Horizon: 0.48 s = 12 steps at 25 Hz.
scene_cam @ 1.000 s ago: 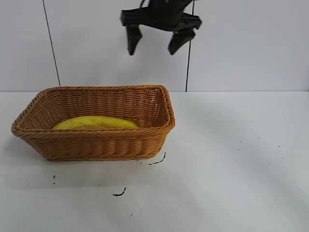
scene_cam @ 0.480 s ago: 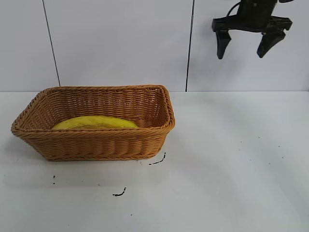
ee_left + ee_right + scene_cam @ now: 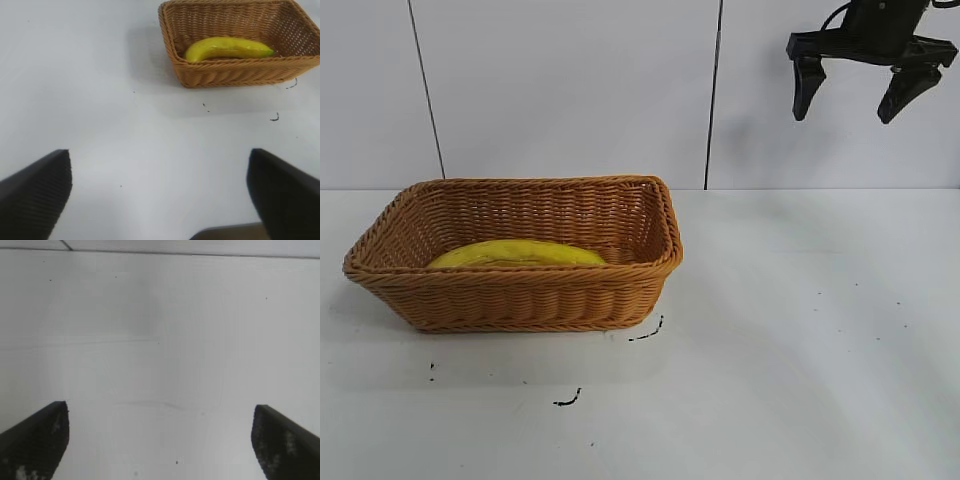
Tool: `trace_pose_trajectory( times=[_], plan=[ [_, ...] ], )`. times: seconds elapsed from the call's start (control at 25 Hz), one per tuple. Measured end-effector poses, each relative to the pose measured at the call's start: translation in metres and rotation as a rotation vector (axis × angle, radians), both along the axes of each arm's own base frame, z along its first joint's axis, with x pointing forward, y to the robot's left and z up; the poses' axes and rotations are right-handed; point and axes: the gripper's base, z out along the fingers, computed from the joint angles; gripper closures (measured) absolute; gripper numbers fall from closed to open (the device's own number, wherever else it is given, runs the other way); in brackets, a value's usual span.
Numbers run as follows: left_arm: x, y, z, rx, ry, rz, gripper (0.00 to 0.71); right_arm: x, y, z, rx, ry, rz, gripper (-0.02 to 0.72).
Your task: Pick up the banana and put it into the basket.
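Observation:
The yellow banana [image 3: 517,252] lies lengthwise inside the woven wicker basket [image 3: 520,300] on the left half of the white table; the left wrist view shows the same banana [image 3: 227,48] in the basket [image 3: 235,75] from farther off. My right gripper [image 3: 852,100] hangs open and empty high at the upper right, well away from the basket. Its dark fingers [image 3: 35,440] frame only bare table. My left gripper [image 3: 160,195] is open too, its fingers [image 3: 37,192] wide apart over bare table, apart from the basket.
The white table [image 3: 800,330] stretches right of the basket with a few small dark marks [image 3: 568,400] near the front. A white panelled wall [image 3: 570,90] stands behind.
My right gripper has swung from above the basket's right end to the upper right of the scene, staying open. The banana and basket have not moved.

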Motion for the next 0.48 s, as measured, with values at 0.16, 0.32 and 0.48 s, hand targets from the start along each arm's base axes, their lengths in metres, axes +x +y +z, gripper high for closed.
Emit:
trace_pose_trajectory(
  times=[0.16, 0.32, 0.48],
  plan=[
    [0.0, 0.0, 0.0, 0.0, 0.0, 0.0, 0.02, -0.066, -0.003, 0.008, -0.002, 0.059, 0.002, 0.011],
    [0.0, 0.0, 0.0, 0.0, 0.0, 0.0, 0.02, -0.134, -0.006, 0.01, -0.005, 0.086, 0.014, 0.011],
    [0.0, 0.0, 0.0, 0.0, 0.0, 0.0, 0.02, -0.196, -0.009, 0.01, -0.008, 0.05, 0.035, 0.011]
  ],
)
